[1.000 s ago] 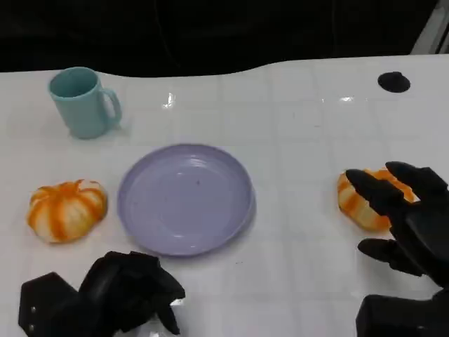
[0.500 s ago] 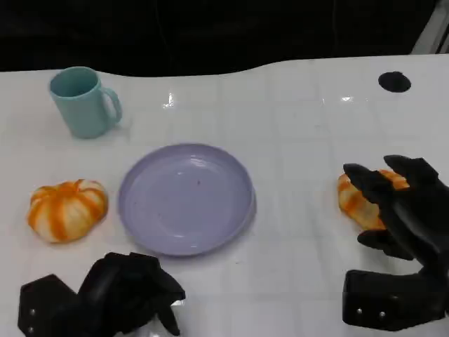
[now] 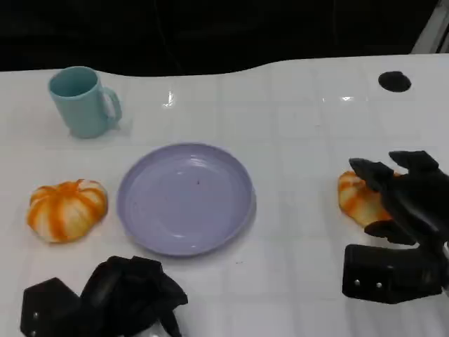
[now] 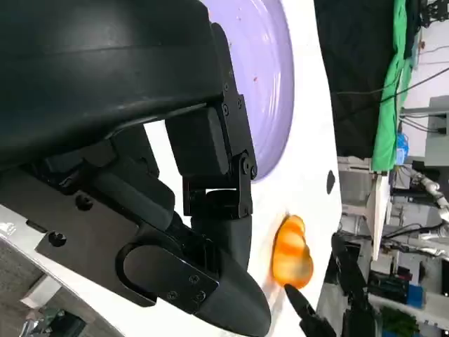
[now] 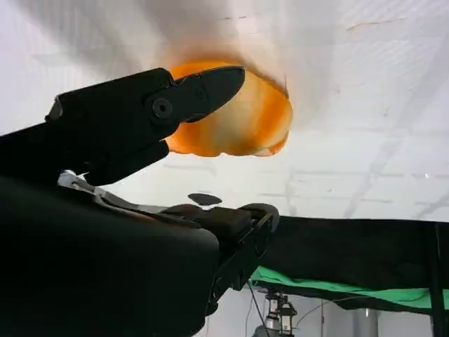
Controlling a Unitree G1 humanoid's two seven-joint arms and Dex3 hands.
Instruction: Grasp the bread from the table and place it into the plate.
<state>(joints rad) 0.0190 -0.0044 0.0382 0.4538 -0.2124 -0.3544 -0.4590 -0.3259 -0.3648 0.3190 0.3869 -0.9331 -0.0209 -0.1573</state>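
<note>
Showing plate at table centre, holding nothing. R hand, fingers spread, arches over bread w/o clasping it; L hand curled, nothing inside. Mug upright.

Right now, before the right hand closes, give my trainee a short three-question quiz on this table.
1. True or false: the plate already holds bread.
2. Which hand is reaching over a bread roll? A) left hand B) right hand
3. Fill in: the teal mug stands at the table's far ____ side in the head view.

Key:
1. False. The plate is bare; one bread roll lies to its left and the other bread roll to its right.
2. B. Its fingers spread over the right-side roll; a firm grip is not visible.
3. Left.
</note>
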